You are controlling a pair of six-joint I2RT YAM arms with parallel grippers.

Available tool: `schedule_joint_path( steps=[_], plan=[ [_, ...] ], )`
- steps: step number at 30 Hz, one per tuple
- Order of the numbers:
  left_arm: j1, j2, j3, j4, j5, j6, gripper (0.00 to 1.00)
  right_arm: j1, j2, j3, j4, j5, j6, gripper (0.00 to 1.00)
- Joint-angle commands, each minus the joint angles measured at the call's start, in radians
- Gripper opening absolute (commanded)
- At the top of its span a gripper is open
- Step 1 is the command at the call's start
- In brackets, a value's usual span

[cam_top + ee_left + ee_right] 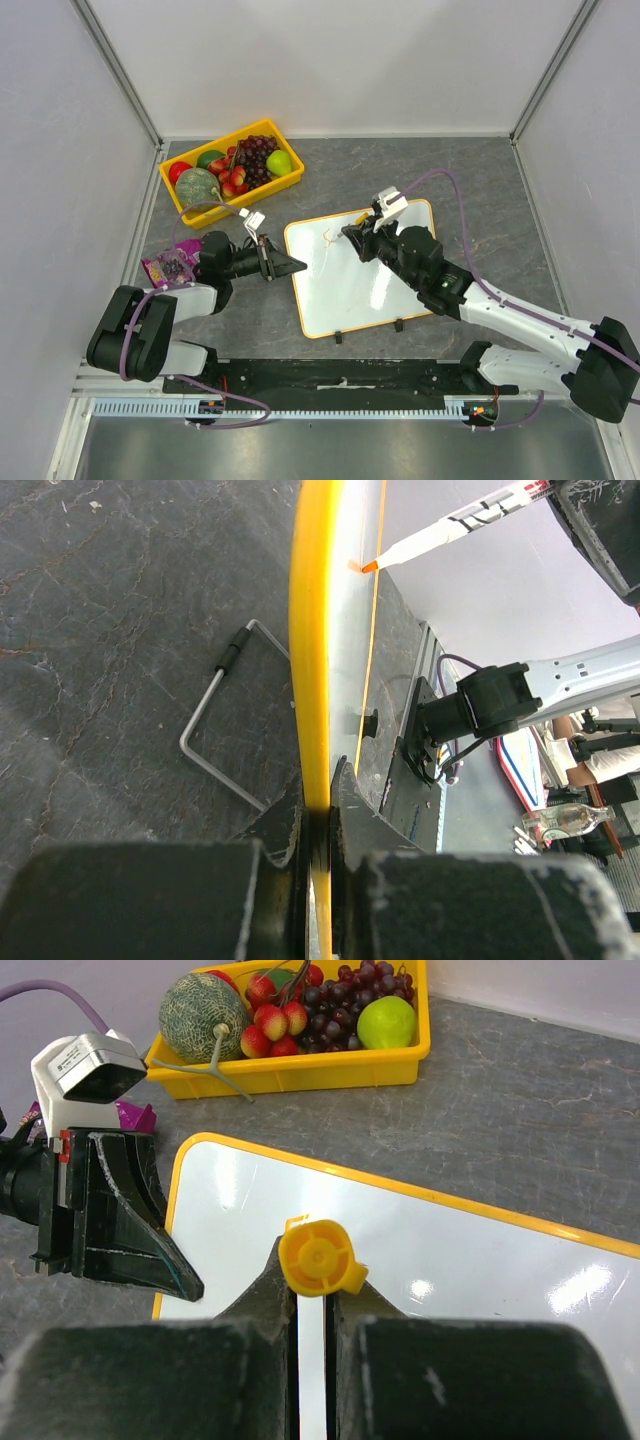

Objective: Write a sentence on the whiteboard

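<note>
Being pinched at its rim by the closed left gripper (292, 266), the flat white orange-rimmed whiteboard (360, 290) under the right gripper (351, 234), clamped on an orange-tipped marker (440, 540), could be skewed by pen pressure.

Illumination bright, even, from overhead. Shadows soft, short. Two specular glare spots on whiteboard (480, 1260) in right wrist view; faint sheen in top view. Both wrist views: near foreground blurred. Top view sharp.
</note>
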Motion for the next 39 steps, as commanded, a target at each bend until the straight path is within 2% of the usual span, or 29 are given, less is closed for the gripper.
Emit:
schedule_joint_path(
  steps=[1, 24, 39],
  plan=[
    [-0.019, 0.026, -0.015, -0.067, -0.003, 0.178, 0.02, -0.006, -0.002, 0.033, 0.050, 0.030, 0.005, 0.00],
    [-0.019, 0.028, -0.015, -0.066, 0.000, 0.178, 0.02, -0.013, 0.021, 0.016, 0.058, 0.075, 0.001, 0.00],
    [-0.019, 0.032, -0.013, -0.066, -0.002, 0.177, 0.02, -0.015, 0.003, -0.045, 0.004, 0.004, 0.005, 0.00]
  ],
)
